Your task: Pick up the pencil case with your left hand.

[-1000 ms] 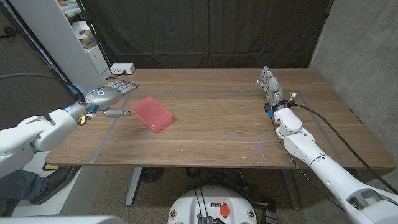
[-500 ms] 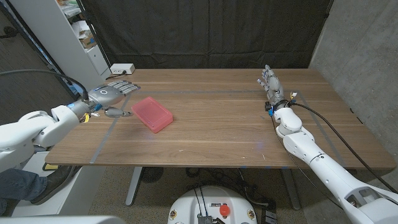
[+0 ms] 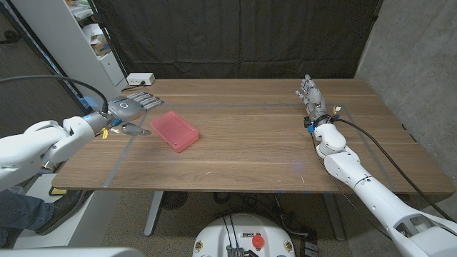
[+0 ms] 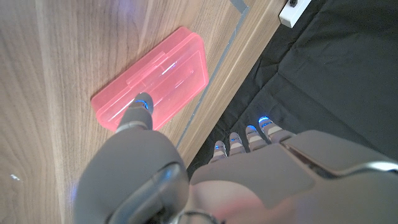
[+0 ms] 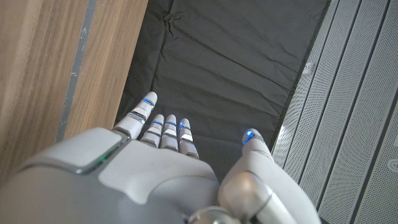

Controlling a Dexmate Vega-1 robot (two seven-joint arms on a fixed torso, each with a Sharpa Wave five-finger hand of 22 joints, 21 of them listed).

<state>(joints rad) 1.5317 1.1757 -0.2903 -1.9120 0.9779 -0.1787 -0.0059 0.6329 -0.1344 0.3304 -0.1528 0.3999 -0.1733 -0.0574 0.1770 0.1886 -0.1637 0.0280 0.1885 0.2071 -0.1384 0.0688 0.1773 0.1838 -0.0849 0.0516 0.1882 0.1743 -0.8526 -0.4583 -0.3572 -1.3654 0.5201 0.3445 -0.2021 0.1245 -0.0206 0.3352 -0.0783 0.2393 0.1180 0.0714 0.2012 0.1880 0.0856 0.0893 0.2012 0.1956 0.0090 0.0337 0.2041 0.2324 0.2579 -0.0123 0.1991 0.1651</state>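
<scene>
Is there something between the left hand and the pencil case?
No. In the head view only bare table separates the left hand from the pencil case.

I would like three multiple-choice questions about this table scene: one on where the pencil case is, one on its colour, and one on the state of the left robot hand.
1. Where does the pencil case lie on the wooden table?
A. In the robot's left half
B. Beside the right robot hand
C. At the far right corner

2. What colour is the pencil case?
A. Blue
B. Pinkish red
C. Green

3. What is the state of the left robot hand?
A. Holding the case in the air
B. Open, beside the case, holding nothing
C. Closed in a fist on the case

Answers:
1. A, the head view shows it left of the middle, far from the right robot hand.
2. B, both the head view and the left wrist view show a pinkish red box.
3. B, the fingers are spread and the case lies on the wood.
</scene>
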